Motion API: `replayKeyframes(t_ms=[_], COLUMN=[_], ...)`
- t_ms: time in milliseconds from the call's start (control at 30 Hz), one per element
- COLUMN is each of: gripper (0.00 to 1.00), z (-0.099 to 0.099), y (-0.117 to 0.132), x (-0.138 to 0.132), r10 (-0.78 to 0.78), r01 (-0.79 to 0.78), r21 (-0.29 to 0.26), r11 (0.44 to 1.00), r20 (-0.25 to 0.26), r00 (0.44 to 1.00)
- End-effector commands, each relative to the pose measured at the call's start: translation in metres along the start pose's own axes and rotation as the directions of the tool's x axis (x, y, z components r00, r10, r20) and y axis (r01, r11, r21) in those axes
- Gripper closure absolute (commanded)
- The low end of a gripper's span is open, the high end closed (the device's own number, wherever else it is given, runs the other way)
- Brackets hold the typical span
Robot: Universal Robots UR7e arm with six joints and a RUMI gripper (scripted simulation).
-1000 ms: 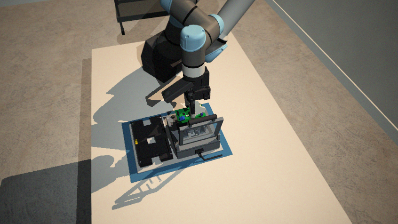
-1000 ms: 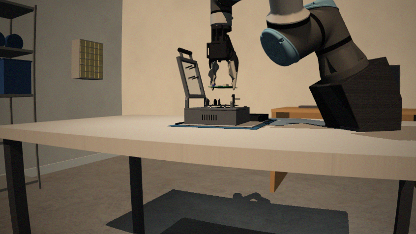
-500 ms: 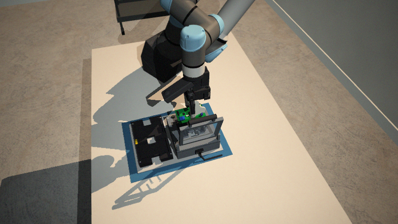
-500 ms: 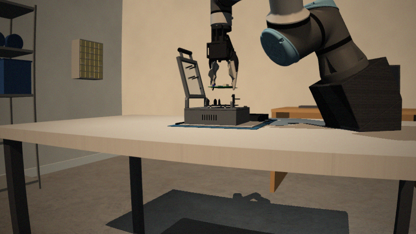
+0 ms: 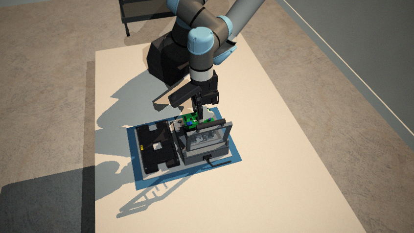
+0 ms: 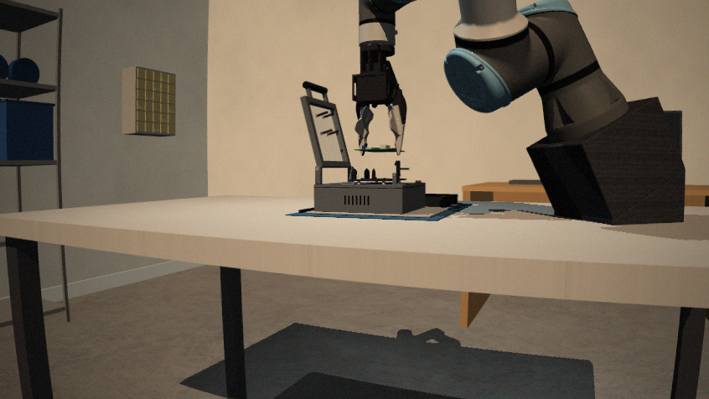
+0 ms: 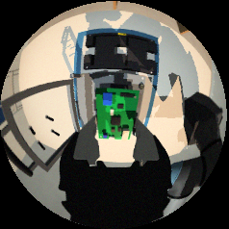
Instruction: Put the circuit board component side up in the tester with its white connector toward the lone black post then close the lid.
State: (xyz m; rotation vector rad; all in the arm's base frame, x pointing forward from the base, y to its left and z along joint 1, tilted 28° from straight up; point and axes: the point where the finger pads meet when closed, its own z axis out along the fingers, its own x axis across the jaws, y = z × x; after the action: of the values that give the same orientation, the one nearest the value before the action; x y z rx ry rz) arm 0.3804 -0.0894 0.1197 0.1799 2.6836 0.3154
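My gripper (image 6: 380,143) is shut on the green circuit board (image 6: 378,150) and holds it level, component side up, a short way above the grey tester (image 6: 369,196). In the wrist view the circuit board (image 7: 115,116) sits between my fingers with a blue part at its far left corner. In the top view the circuit board (image 5: 194,119) shows behind the tester's lid (image 5: 209,136). The lid (image 6: 324,129) stands open, nearly upright. Small black posts (image 6: 366,173) rise from the tester's top under the board. The black tray (image 5: 156,146) lies empty beside the tester.
Tester and tray rest on a blue mat (image 5: 182,150) on the beige table. The robot's dark base (image 6: 612,163) stands behind the mat. A shelf (image 6: 29,99) stands far off by the wall.
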Motion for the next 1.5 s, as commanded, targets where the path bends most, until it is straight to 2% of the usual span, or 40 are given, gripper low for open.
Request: replayKeyframes(t_ms=[0, 800, 1467], gripper=[0.61, 0.61, 0.61], z=[0.004, 0.039, 0.043], y=[0.0, 0.0, 0.0], x=[0.0, 0.0, 0.0], r10=[0.0, 0.0, 0.0], r01=[0.0, 0.0, 0.0], r21=[0.001, 0.001, 0.001], r11=[1.0, 1.0, 1.0], r20=[0.001, 0.001, 0.001], r00=[1.0, 1.0, 1.0])
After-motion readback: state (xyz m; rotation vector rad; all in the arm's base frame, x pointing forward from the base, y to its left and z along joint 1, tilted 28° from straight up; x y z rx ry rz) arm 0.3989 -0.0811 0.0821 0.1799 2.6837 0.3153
